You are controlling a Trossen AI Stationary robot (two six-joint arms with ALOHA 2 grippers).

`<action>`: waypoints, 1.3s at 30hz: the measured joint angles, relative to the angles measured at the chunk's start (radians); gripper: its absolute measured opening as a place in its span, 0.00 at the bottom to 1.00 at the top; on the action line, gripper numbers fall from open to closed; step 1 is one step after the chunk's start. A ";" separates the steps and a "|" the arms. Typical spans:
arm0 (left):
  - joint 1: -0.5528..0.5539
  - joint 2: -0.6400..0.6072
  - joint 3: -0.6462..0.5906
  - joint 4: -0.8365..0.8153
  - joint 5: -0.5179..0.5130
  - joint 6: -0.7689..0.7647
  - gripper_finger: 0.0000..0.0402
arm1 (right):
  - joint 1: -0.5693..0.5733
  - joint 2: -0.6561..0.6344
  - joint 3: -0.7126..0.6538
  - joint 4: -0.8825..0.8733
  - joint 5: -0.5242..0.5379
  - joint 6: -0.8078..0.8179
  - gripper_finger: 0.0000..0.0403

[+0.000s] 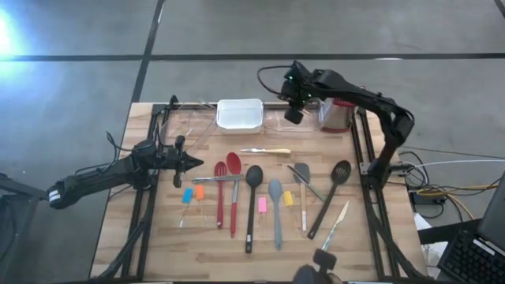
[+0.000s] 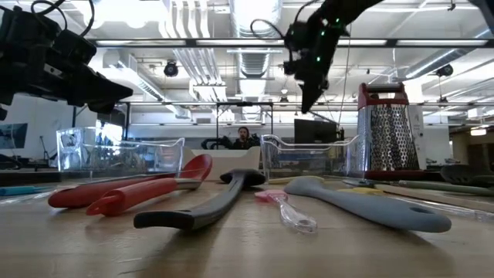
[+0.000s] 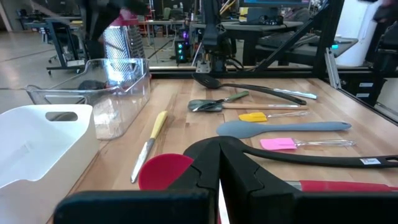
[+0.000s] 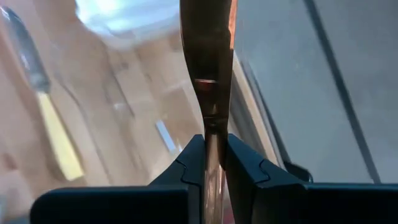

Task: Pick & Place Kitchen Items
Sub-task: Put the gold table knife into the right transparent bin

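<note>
The right gripper (image 1: 293,115), at upper centre of the high view beside the white tray (image 1: 239,114), pinched a thin, brownish, translucent strip (image 4: 208,56) edgewise between its fingers; what the strip was could not be told. With so narrow a hold, the strip might have slipped or swung as the arm moved, and a release from that height could have sent it past the clear container (image 1: 288,120) below.

The left gripper (image 1: 192,162) hovered at centre left of the high view, fingers pressed together on nothing, just beside the red spoon (image 1: 233,164). The remaining utensils lay in a row across lower centre, a yellow-handled knife (image 1: 266,151) above them.

A small label on the black spoon handle (image 3: 370,161) was unreadable; no other writing showed.
</note>
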 joint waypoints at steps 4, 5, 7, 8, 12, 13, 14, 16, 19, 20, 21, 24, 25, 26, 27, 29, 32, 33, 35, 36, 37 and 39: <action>0.000 0.000 0.000 0.000 0.000 0.000 0.02 | -0.030 0.066 -0.005 -0.013 -0.007 -0.036 0.07; 0.000 0.000 0.000 0.000 0.000 0.000 0.02 | -0.035 0.081 -0.009 -0.015 -0.014 -0.046 0.07; 0.000 0.000 0.000 0.000 0.000 0.000 0.02 | -0.044 0.111 -0.016 -0.017 -0.024 -0.059 0.07; 0.000 0.000 0.000 0.000 0.000 0.000 0.02 | -0.048 0.126 -0.016 -0.017 -0.024 -0.059 0.07; 0.000 0.000 0.000 0.000 0.000 0.000 0.02 | -0.051 0.178 -0.019 -0.024 -0.025 -0.065 0.07; 0.000 0.000 0.000 0.000 0.000 0.000 0.02 | -0.051 0.190 -0.018 -0.024 -0.024 -0.068 0.07; 0.000 0.000 0.000 0.000 0.000 0.000 0.02 | -0.051 0.203 -0.018 -0.024 -0.024 -0.073 0.07; 0.000 0.000 0.000 0.000 0.000 0.000 0.02 | -0.052 0.229 -0.018 -0.028 -0.025 -0.077 0.07; 0.000 0.000 0.000 0.000 0.000 0.000 0.02 | -0.056 0.266 -0.019 -0.050 -0.035 -0.078 0.07; 0.000 0.000 0.000 0.000 0.000 0.000 0.02 | -0.059 0.277 -0.019 -0.060 -0.042 -0.078 0.07; 0.000 0.000 0.000 0.000 0.000 0.000 0.02 | -0.062 0.288 -0.019 -0.069 -0.046 -0.076 0.07; 0.000 0.000 0.000 0.000 0.000 0.000 0.02 | -0.070 0.315 -0.019 -0.080 -0.047 -0.073 0.07; 0.000 0.000 0.000 0.000 0.000 0.000 0.02 | -0.071 0.321 -0.019 -0.080 -0.048 -0.073 0.07; 0.000 0.000 0.000 0.000 0.000 0.000 0.02 | -0.074 0.328 -0.019 -0.079 -0.049 -0.073 0.07; 0.000 0.000 0.000 0.000 0.000 0.000 0.02 | -0.076 0.335 -0.019 -0.079 -0.050 -0.073 0.07; 0.000 0.000 0.000 0.000 0.000 0.000 0.02 | -0.080 0.350 -0.019 -0.078 -0.059 -0.072 0.07; 0.000 0.000 0.000 0.000 0.000 0.000 0.02 | -0.087 0.365 -0.017 -0.076 -0.074 -0.070 0.07; 0.000 0.000 0.000 0.000 0.000 0.000 0.02 | -0.091 0.367 -0.016 -0.076 -0.073 -0.071 0.07; 0.000 0.000 0.000 0.000 0.000 0.000 0.02 | -0.093 0.371 -0.016 -0.071 -0.074 -0.072 0.07; 0.000 0.000 0.000 0.000 0.000 0.000 0.02 | -0.096 0.371 -0.016 -0.070 -0.074 -0.072 0.07; 0.000 0.000 0.000 0.000 0.000 0.000 0.02 | -0.098 0.371 -0.015 -0.069 -0.074 -0.073 0.07; 0.000 0.000 0.000 0.000 0.000 0.000 0.02 | -0.101 0.371 -0.013 -0.069 -0.076 -0.072 0.07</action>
